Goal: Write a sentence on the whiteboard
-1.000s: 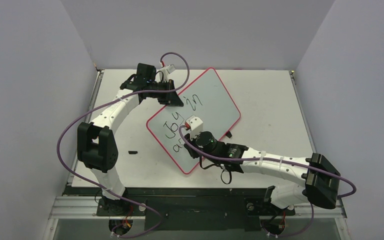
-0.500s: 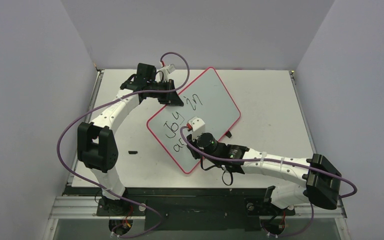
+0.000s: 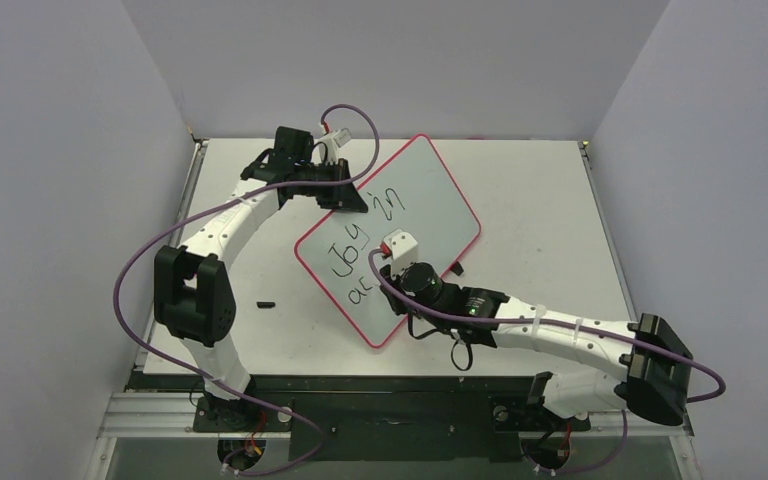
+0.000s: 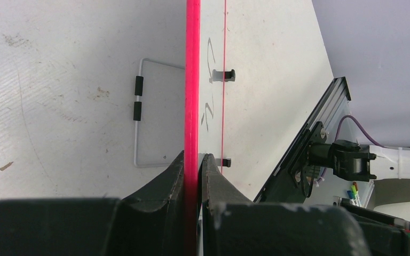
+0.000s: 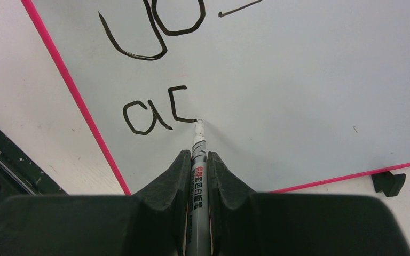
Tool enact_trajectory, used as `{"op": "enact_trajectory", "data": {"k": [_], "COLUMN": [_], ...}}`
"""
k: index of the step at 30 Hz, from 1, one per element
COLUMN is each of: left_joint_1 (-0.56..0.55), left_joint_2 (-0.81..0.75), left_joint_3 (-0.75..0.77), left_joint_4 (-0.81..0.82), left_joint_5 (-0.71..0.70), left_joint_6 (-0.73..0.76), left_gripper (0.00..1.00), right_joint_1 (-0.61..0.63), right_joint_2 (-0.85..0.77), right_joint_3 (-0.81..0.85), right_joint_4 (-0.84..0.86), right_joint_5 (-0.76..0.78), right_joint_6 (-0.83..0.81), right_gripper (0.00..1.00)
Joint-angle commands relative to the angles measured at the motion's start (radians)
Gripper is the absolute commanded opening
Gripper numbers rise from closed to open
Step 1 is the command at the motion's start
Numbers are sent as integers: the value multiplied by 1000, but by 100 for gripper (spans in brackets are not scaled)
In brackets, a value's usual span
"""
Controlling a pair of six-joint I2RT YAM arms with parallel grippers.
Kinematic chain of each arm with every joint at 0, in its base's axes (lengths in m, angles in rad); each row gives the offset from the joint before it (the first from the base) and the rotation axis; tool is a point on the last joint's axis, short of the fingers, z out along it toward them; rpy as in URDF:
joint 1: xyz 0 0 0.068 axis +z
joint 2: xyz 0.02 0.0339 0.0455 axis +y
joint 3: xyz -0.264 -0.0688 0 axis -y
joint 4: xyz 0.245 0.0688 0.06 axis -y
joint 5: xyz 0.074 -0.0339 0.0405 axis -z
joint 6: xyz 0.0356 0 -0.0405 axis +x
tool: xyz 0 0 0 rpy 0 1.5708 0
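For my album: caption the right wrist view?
Right gripper holds a marker, tip at the letters "ac" on the whiteboard.

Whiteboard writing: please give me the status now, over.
Left end effector shut on whiteboard rim. Right end effector shut on marker, tip after "ac". Sentence incomplete. Path ahead bare.

Whiteboard (image 5: 299,80) smooth, faintly glossy; table (image 4: 58,80) matt, scuffed; marker (image 5: 198,160) barrel perhaps metallic.

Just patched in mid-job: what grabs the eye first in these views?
The red-rimmed whiteboard lies askew mid-table, with black handwriting reading "Joy in". The right hand is shut on a marker, its tip at the end of "ac" on the second line. The left hand pinches the board's red edge.
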Motion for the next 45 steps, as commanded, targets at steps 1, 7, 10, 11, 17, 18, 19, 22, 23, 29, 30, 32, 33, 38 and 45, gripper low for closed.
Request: {"op": "enact_trajectory", "data": {"k": [1,7,10,11,17,18,19,22,23,29,30,32,33,38,45], "left_joint_1": [4,3,3,3,3,3,4,5,6,6,6,6,6,6,6], "left_joint_2": [-42,-43,-40,-37,-25,-26,-26,-24,-24,-21,-20,-18,-20,-22,-26], "left_joint_3": [-27,-59,-85,-87,-79,-78,-77,-75,-74,-74,-74,-73,-73,-77,-77], "left_joint_4": [52,91,111,117,119,120,120,120,120,119,120,119,119,121,119], "left_joint_5": [-254,-245,-231,-218,-193,-192,-188,-184,-181,-175,-173,-173,-173,-179,-182], "left_joint_6": [96,87,85,83,80,80,81,82,83,86,86,86,86,90,93], "left_gripper": [0,0,0,0,0,0,0,0,0,0,0,0,0,0,0], "right_joint_1": [-7,-18,-42,-54,-93,-96,-103,-117,-124,-133,-134,-133,-133,-134,-134], "right_joint_2": [-63,-97,-92,-89,-61,-54,-50,-28,-23,18,26,42,47,78,99], "right_joint_3": [32,48,59,61,77,79,84,93,98,116,117,124,126,143,137], "right_joint_4": [-1,-27,-31,-27,5,12,16,38,41,71,79,94,98,133,144], "right_joint_5": [24,21,5,-6,-51,-55,-65,-97,-118,-174,-181,-193,-196,-215,-216], "right_joint_6": [-9,-19,-21,-22,-40,-42,-44,-46,-49,-58,-57,-53,-51,-41,-41], "right_gripper": [0,0,0,0,0,0,0,0,0,0,0,0,0,0,0]}}
